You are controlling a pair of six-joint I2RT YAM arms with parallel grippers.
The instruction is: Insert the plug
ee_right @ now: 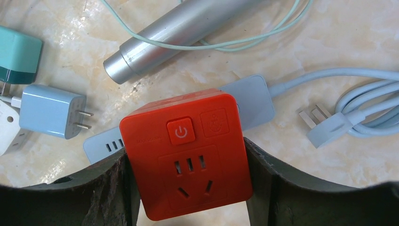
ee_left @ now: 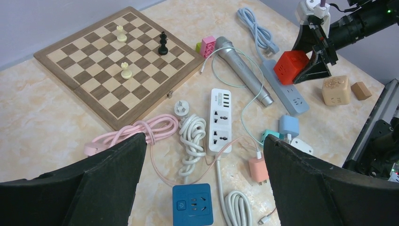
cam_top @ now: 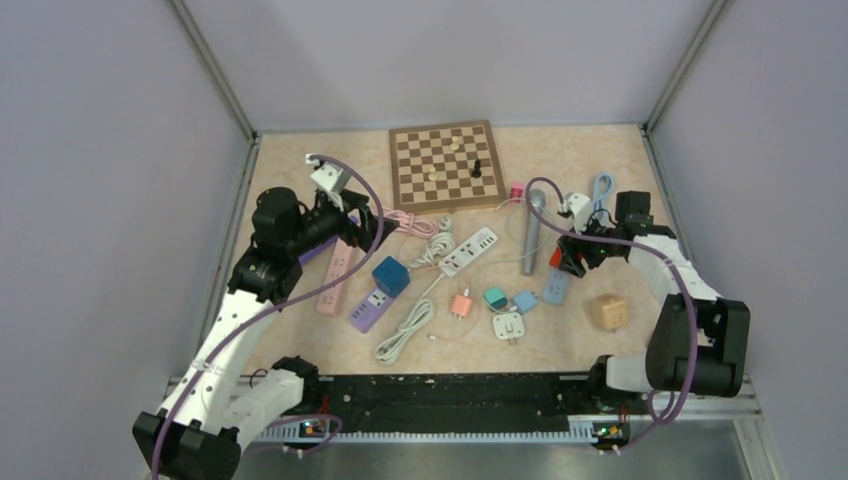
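**Top view.** Worktop [cam_top: 300, 330], marbled beige, walled on three sides.
- Left tool [cam_top: 362, 222]: left of centre, above the far end of a pink power strip [cam_top: 333, 280]; fingers apart, nothing between them.
- Right tool [cam_top: 565, 255]: right side, clamped on a red cube socket [cam_top: 556, 257].
- Grey-blue power strip [cam_top: 556, 287]: lies directly under and just nearer than the cube.
- Chessboard [cam_top: 445, 165]: far centre, with a few pieces on it.
- Microphone [cam_top: 531, 235]: just left of the right tool.
- White power strip [cam_top: 468, 251]: centre.
- Blue cube socket [cam_top: 390, 276]: near-left of the white strip.
- Tan cube [cam_top: 608, 312]: near right.

**Left wrist view.** Both fingers [ee_left: 117, 179] stand wide apart and are empty. The white strip and coiled cables lie on the worktop beyond them. Far right, the red cube [ee_left: 291, 66] hangs in the other tool, over the grey-blue strip [ee_left: 287, 94].

**Right wrist view.** The red cube [ee_right: 188, 150] is pinched on its two side faces, with the power button and socket holes facing the camera. The grey-blue strip [ee_right: 249, 106] passes behind it. I cannot tell whether the two touch. A light blue charger [ee_right: 49, 110] lies to the left. A pale blue cable plug [ee_right: 324, 125] lies to the right.
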